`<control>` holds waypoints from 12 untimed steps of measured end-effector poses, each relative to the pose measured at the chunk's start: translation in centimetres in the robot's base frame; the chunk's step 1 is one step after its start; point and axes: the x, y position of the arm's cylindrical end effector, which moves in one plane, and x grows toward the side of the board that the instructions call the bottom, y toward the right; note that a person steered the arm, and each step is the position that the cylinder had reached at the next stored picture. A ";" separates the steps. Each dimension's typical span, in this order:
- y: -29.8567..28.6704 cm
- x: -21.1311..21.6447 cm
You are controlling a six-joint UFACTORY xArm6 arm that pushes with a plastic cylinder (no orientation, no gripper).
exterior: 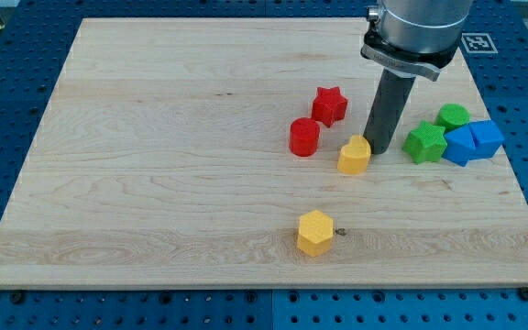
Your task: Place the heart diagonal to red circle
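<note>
The yellow heart (354, 155) lies right of the board's middle. The red circle (304, 137) stands just to its left and slightly toward the view's top, a small gap between them. My tip (378, 149) is at the heart's upper right side, touching it or nearly so. The rod rises from there to the arm's grey body at the view's top.
A red star (329, 105) sits above the red circle. A yellow hexagon (315, 232) lies toward the view's bottom. At the right edge a green star (424, 142), a green circle (453, 116) and two blue blocks (472, 141) are clustered.
</note>
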 end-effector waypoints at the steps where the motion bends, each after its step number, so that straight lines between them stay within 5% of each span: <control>1: 0.0 0.0; 4: -4.7 -2.1; 12: -3.2 0.9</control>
